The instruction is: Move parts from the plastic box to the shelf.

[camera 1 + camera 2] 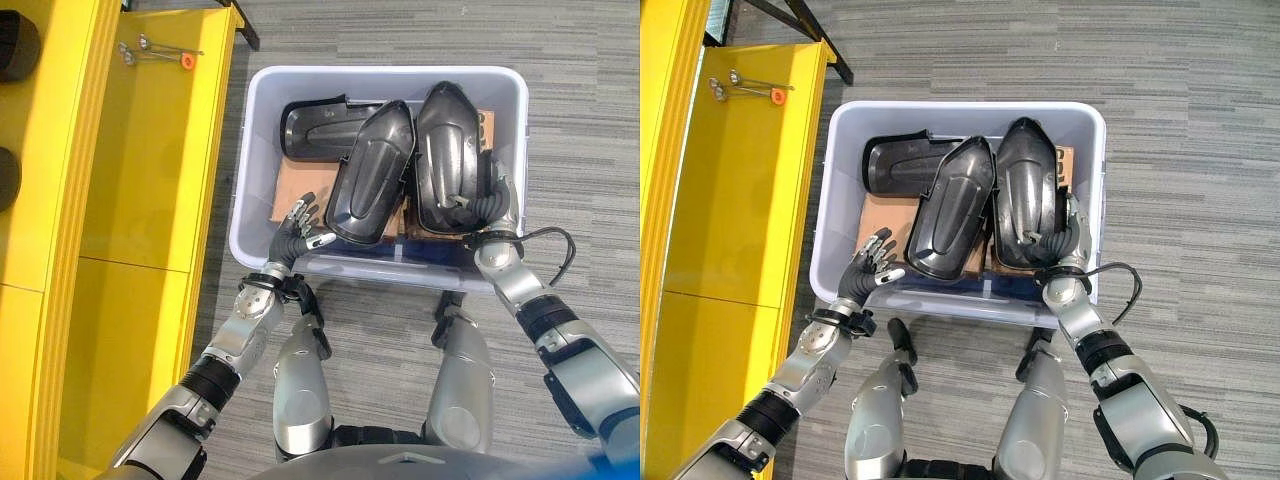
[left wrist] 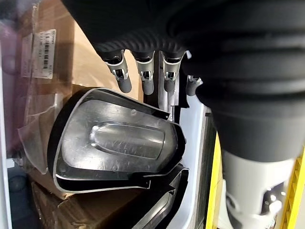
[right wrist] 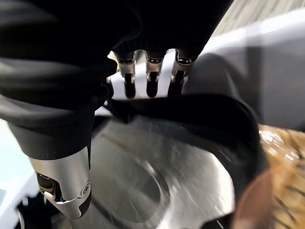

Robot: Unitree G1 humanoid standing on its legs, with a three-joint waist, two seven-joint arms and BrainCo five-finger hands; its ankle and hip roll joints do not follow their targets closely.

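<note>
Fingers (image 2: 145,76) of the left hand (image 1: 297,228) are straight and spread, reaching over the near wall of the plastic box (image 1: 255,150) just beside the middle black part (image 1: 368,175), holding nothing. Those of the right hand (image 1: 490,200) are spread along the right side of the right black part (image 1: 447,150). A third black part (image 1: 315,128) lies at the box's far side, on cardboard (image 1: 292,190). The yellow shelf (image 1: 150,150) stands to the left on grey carpet (image 1: 580,150).

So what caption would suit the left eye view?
Both hands reach into the plastic box of black parts.
</note>
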